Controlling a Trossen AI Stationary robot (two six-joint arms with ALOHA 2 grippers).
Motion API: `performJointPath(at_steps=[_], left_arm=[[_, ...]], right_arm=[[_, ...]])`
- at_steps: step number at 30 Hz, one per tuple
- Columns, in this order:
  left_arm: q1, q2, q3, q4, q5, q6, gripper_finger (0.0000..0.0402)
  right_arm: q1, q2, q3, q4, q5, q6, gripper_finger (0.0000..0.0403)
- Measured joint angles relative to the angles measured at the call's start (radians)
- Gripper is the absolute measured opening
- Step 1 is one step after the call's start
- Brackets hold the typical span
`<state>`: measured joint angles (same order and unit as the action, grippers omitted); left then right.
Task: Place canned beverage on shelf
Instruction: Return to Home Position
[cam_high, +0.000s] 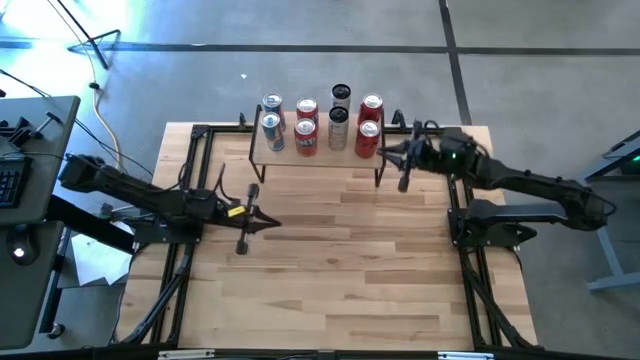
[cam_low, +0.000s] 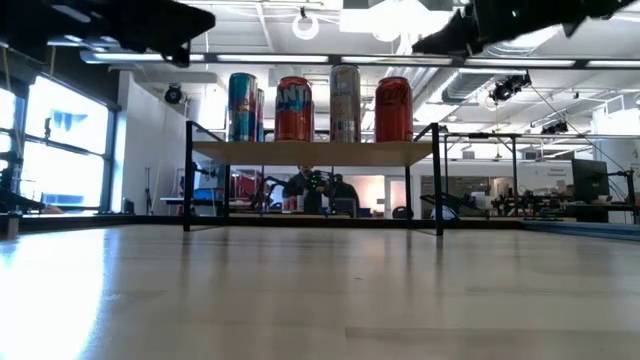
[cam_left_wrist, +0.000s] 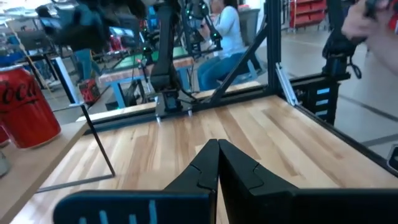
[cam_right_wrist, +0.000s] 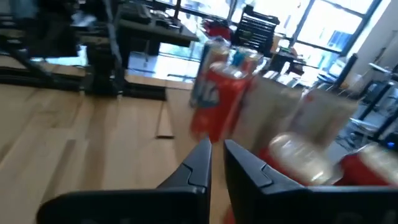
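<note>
Just beside my right gripper, fingers slightly apart, the shelf holds eight cans; my left gripper, farther off, is closed.

- Low view: the front cans on the shelf hide most of the back row.
- Left wrist view: a red can is cut by the edge.
- Right wrist view: the near cans' labels are unreadable.
</note>
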<state>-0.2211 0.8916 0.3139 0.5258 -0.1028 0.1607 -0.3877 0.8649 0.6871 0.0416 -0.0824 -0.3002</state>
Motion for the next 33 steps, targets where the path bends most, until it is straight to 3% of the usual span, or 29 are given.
performJointPath(at_steps=[7, 17, 24, 33], left_arm=[[0.043, -0.074, -0.108, 0.077, 0.023, -0.018, 0.0], [0.137, -0.242, -0.174, 0.01, 0.077, -0.022, 0.0], [0.209, -0.424, -0.237, -0.043, 0.075, 0.006, 0.0], [0.243, -0.632, -0.237, -0.366, 0.065, -0.052, 0.0]], right_arm=[[0.07, -0.07, -0.228, 0.186, 0.004, 0.075, 0.0005], [0.171, -0.208, -0.38, 0.219, 0.128, 0.102, 0.0], [0.209, -0.371, -0.519, 0.267, 0.148, 0.144, 0.0], [0.22, -0.594, -0.677, 0.312, 0.188, 0.16, 0.0]])
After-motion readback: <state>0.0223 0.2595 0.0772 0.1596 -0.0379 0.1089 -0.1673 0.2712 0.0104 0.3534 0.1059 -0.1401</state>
